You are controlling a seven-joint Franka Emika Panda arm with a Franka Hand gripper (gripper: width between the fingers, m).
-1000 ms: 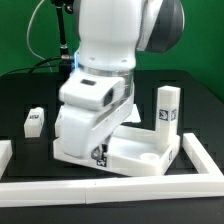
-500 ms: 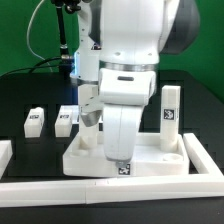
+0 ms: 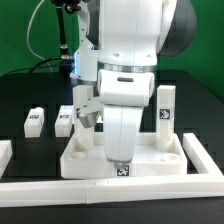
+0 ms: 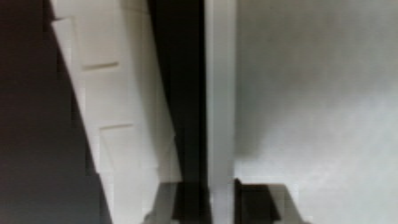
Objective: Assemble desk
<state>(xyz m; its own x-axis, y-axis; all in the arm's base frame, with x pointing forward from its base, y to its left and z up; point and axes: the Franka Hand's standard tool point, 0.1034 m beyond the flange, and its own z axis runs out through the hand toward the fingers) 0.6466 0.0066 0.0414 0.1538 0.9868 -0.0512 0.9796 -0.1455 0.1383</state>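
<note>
Exterior view gives you the white plastic rectangular tray-like tabletop (image 3: 88, 166) lying flat on the black surface (image 3: 30, 95), low in the middle of the picture. Its long front wall faces the camera. It sits just behind the long white border rail (image 3: 60, 187) that runs across the front. A small black-and-white tag (image 3: 122, 169) shows on that front wall, directly under the arm.

The white robot arm (image 3: 125, 60) reaches straight down to the tabletop, and its gripper (image 3: 120, 158) meets the front rim above the tag. In the wrist view you see the gripper (image 4: 217, 200) with its dark fingers (image 4: 178, 205) on either side of a thin white edge of the tabletop (image 4: 219, 100), pressed together on it, so the rim is clamped. Beside that edge there is a dark gap and then a blurred white piece with two small notches (image 4: 107, 100). You cannot tell from this view which part that is.

On the exterior view's right, one white square tagged leg (image 3: 166, 118) stands upright in the tabletop's back right corner, its tag towards the camera. On the exterior view's left, two more white tagged legs (image 3: 35, 121) (image 3: 65, 121) rest on the surface side by side, apart from each other, beyond the tabletop's left end.

Another white rail (image 3: 203, 155) runs along the exterior view's right edge, and the end of a third (image 3: 4, 155) shows at the left. A green backdrop (image 3: 20, 40) closes the scene behind.
</note>
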